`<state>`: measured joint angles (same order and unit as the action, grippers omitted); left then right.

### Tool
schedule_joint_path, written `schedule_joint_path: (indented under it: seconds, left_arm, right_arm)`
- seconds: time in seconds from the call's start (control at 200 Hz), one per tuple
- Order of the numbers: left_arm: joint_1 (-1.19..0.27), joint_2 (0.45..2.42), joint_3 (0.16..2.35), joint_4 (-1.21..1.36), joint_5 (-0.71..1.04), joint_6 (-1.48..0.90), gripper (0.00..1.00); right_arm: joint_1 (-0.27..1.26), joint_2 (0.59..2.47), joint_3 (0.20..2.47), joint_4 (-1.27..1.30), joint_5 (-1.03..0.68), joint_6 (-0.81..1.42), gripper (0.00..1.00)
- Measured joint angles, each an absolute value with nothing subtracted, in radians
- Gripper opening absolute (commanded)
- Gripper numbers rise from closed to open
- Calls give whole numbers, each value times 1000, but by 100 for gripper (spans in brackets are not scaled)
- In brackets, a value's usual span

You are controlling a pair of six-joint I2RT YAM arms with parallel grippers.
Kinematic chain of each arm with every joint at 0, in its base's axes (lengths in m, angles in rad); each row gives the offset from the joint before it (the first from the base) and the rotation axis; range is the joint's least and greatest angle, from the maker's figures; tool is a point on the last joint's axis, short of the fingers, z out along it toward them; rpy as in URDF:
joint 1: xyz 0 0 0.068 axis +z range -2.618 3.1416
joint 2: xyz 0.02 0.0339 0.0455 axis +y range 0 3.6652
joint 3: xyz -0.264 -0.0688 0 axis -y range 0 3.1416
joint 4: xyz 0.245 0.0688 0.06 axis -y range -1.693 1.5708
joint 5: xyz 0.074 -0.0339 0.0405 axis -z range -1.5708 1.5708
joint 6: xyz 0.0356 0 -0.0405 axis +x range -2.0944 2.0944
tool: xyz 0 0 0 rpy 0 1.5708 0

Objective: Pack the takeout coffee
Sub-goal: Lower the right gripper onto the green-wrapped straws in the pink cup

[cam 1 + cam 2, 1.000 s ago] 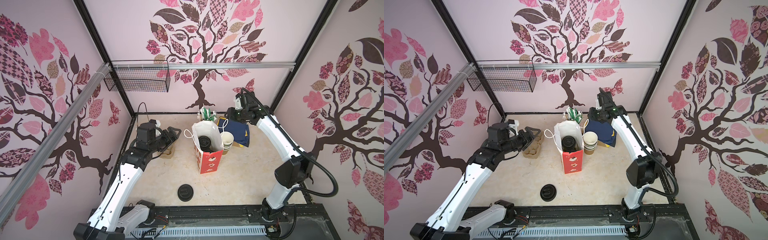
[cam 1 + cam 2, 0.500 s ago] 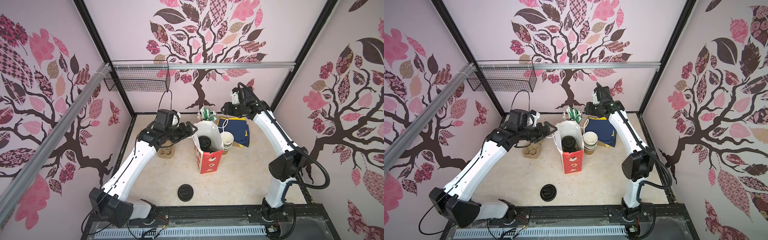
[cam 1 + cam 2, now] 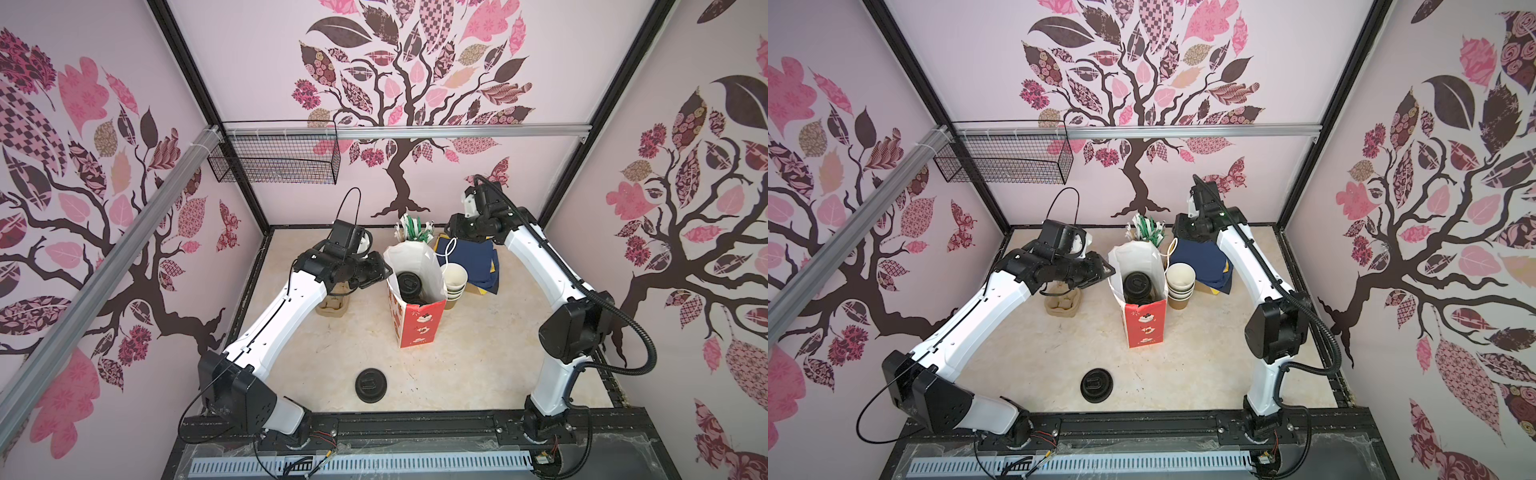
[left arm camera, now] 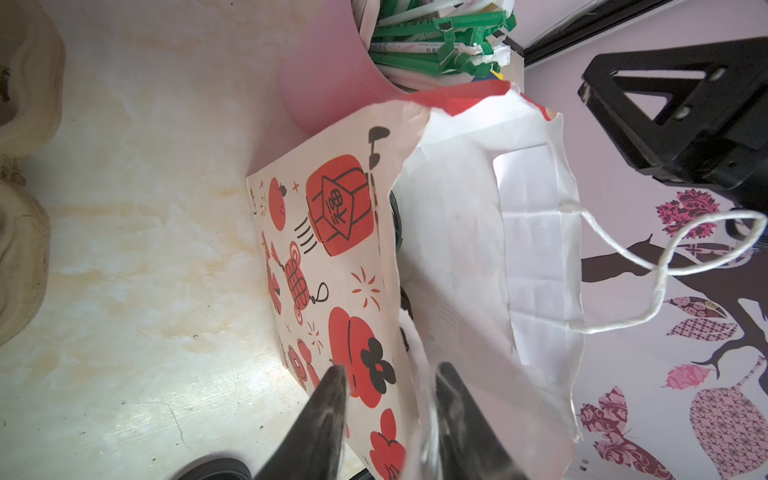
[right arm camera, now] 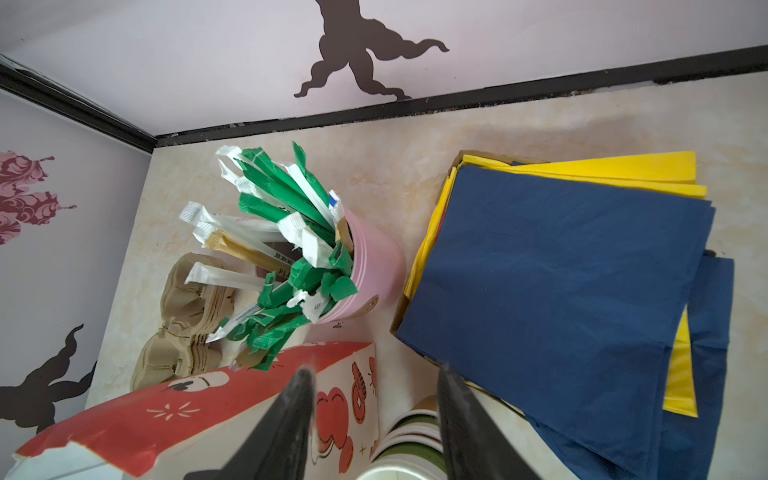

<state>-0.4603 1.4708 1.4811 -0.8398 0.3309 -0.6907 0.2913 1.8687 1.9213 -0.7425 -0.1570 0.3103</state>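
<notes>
The red-and-white paper bag [image 3: 417, 328] [image 3: 1145, 328] stands open mid-table. Inside it the takeout coffee shows as a black sip lid [image 3: 409, 282] [image 3: 1137, 284], with a second dark lid partly hidden beneath. My left gripper [image 3: 384, 272] [image 3: 1106, 270] reaches the bag's left rim. In the left wrist view the gripper [image 4: 390, 374] straddles the bag's wall [image 4: 332, 249], one finger outside, one inside, with a gap still showing. My right gripper [image 3: 451, 228] [image 5: 374, 374] hangs open and empty behind the bag, above the bag's back edge and the cup stack.
A stack of empty lidless cups [image 3: 454, 280] stands right of the bag. Navy and yellow napkins [image 3: 478, 262] lie behind them. A pink pot of sachets [image 3: 413, 228] is at the back, beige pulp carriers [image 3: 332, 305] are under my left arm, and a loose black lid [image 3: 371, 385] lies near the front.
My left arm swung right from the pulp carriers to the bag's left rim, and its jaws narrowed around the paper wall. The right gripper shifted slightly left and lower.
</notes>
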Motion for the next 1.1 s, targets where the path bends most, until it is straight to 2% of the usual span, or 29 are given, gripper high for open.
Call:
schedule_joint_path:
  seconds: [0.105,0.455,0.86,1.1]
  left_arm:
    - [-461,1476,1481,-838,338,-692,31]
    - [-463,1485,1481,-833,339,-687,2]
    - [-439,1403,1454,-890,293,-700,0]
    - [-368,1326,1391,-915,290,-715,0]
  right_arm:
    - [291,1861,1913,-743,-153,310,52]
    - [290,1813,1909,-743,-153,311,52]
    - [289,1803,1899,-778,-169,286,54]
    - [320,1850,2023,-830,-161,260,53]
